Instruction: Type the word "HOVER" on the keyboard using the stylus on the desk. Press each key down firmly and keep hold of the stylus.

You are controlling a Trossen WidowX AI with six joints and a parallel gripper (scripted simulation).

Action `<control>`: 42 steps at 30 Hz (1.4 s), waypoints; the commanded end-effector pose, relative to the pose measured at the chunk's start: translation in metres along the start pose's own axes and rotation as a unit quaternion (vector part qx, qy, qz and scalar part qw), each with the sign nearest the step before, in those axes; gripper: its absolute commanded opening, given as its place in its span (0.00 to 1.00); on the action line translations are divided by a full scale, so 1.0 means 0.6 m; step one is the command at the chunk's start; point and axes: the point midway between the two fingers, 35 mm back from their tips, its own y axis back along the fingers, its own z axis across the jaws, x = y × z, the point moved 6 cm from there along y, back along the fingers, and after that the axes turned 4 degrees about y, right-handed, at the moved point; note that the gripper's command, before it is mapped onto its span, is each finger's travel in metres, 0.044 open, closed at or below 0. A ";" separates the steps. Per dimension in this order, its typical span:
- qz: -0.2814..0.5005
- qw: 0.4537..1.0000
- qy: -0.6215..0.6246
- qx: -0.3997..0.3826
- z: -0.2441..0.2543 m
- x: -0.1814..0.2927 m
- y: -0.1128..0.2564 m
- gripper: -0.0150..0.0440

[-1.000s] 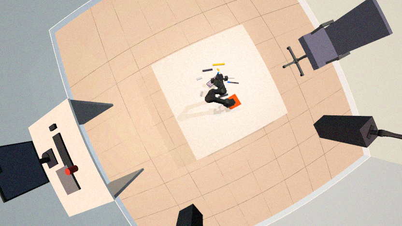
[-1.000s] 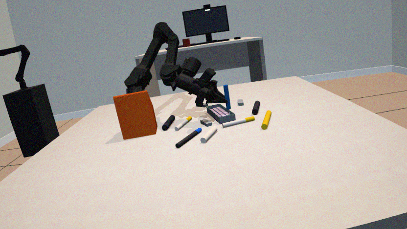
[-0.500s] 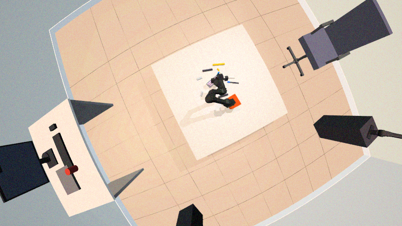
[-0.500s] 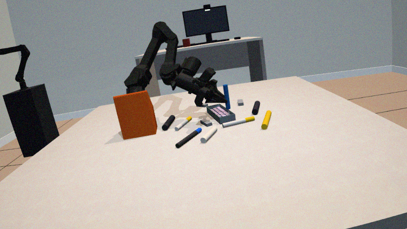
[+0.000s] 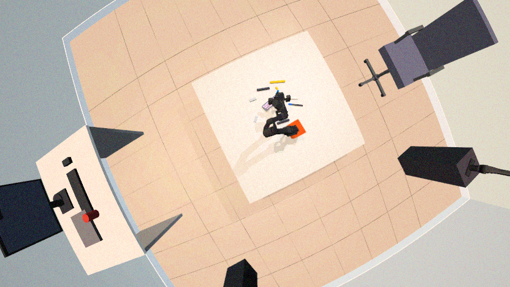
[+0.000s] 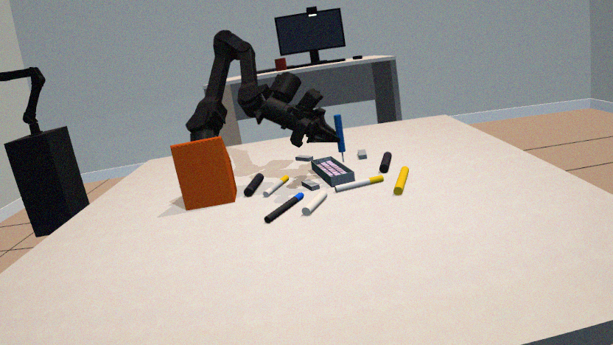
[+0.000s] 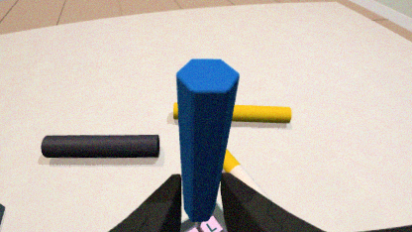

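Observation:
The stylus (image 6: 338, 128) (image 7: 203, 129) has a blue six-sided handle and a thin metal tip, and stands nearly upright. My gripper (image 6: 339, 139) (image 7: 200, 181) is shut on its handle. The keyboard (image 6: 342, 178) (image 5: 266, 105) is a shallow dark tray with pink lettered keys. In the exterior view the stylus tip shows raised near the tray's far long edge; which key it is over cannot be told. In the wrist view only a corner of the keyboard shows at the bottom, with the L key (image 7: 212, 226) just right of the handle's lower end. The handle hides the tip there.
An orange box (image 6: 203, 173) (image 5: 299, 127) stands by the arm's base. A yellow cylinder (image 6: 401, 180) (image 7: 262, 113), a black cylinder (image 6: 385, 162) (image 7: 101, 146) and a white marker with yellow end (image 6: 357, 184) lie around the keyboard. Grey blocks and more markers lie nearby.

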 end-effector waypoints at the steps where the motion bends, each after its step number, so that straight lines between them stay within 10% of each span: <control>1: 0.000 1.000 0.004 -0.003 0.002 -0.004 0.002 0.39; 11: 0.001 1.000 0.000 0.000 0.005 -0.001 0.002 0.25; 42: 0.001 1.000 0.002 -0.004 0.105 0.026 0.050 0.25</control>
